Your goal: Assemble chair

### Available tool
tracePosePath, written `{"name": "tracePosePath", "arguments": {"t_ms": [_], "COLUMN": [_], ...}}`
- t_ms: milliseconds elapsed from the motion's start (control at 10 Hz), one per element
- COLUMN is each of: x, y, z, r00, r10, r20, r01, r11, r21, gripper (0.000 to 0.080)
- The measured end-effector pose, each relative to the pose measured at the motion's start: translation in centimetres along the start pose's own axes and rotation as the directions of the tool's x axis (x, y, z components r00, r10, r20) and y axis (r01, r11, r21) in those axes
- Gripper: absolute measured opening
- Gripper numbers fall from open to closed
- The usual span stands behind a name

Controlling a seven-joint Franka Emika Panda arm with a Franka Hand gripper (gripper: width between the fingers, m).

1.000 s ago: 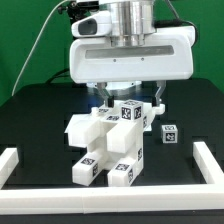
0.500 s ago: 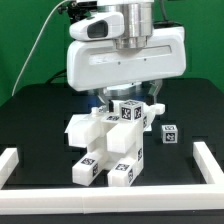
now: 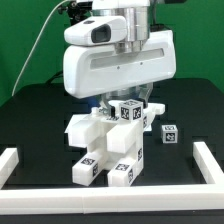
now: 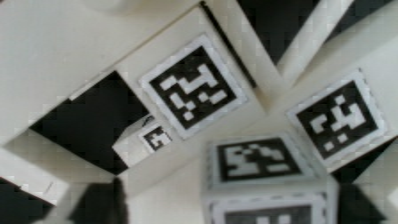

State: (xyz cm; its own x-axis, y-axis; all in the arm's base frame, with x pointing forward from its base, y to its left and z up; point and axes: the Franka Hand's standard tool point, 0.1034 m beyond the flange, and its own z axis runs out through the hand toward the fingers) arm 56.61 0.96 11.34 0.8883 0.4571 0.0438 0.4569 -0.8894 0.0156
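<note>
The chair (image 3: 108, 142) is a cluster of white blocky parts with square tags in the middle of the black table. Four long bars (image 3: 128, 158) run toward the front. My gripper (image 3: 127, 104) hangs straight down over the chair's back part, and most of its fingers show below the big white hand. A tagged block (image 3: 128, 111) at the top of the cluster sits right under the hand, between the fingers. Up close, the wrist view is filled with tagged white faces (image 4: 192, 90) and the top of a block (image 4: 260, 161). Whether the fingers touch the block does not show.
A small loose white cube (image 3: 169, 133) with a tag lies on the table to the exterior view's right of the chair. A white rail (image 3: 12, 164) edges the black table at the left, right and front. Cables run behind the arm.
The hand has come down lower over the chair's top block and drifted slightly to the exterior view's left. The parts on the table have not moved.
</note>
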Motion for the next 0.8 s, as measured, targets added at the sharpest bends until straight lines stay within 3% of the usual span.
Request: {"name": "tracePosePath", "arguments": {"t_ms": [100,600,800], "x": [0.00,0.11,0.38], "y": [0.00,-0.06,-0.35], "z": [0.01,0.00,-0.03], "r00": [0.998,0.917,0.769], "r10": [0.068,0.399,0.640], "r20": [0.000,-0.004,-0.011], "r01": [-0.068,-0.399,-0.640], "r11": [0.998,0.917,0.769], "r21": [0.000,0.000,0.003], "gripper": [0.0282,0.0282,0.0282]}}
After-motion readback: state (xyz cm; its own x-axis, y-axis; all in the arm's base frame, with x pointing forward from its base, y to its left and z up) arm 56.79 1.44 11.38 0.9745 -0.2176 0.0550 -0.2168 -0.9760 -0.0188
